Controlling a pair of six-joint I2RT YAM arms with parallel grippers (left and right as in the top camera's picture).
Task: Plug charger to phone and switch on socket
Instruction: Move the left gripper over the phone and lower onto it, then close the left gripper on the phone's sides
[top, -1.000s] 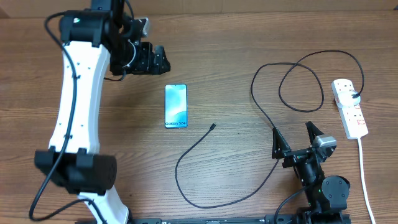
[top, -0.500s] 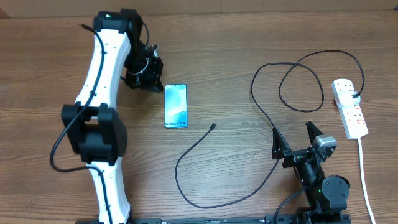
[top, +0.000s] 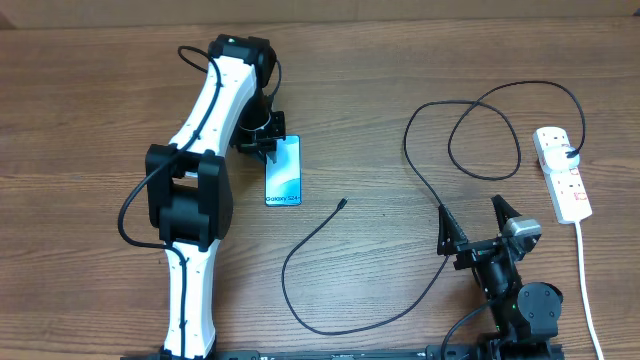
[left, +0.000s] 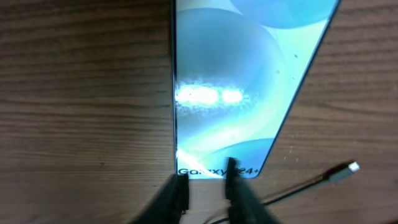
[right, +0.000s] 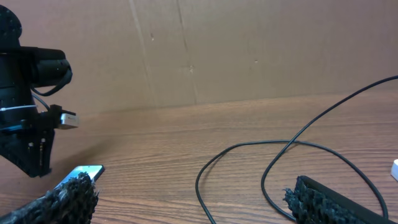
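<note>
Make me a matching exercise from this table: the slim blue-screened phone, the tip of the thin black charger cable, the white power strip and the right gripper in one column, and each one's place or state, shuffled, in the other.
1. slim black-edged phone
2. connector tip of the thin black charger cable
3. white oblong power strip
4. right gripper

A. at the far right of the overhead view
B. wide open, holding nothing
C. partly under the left gripper
D. lying free on the wood, plugged into nothing

Pairs: 1-C, 2-D, 3-A, 4-B
</note>
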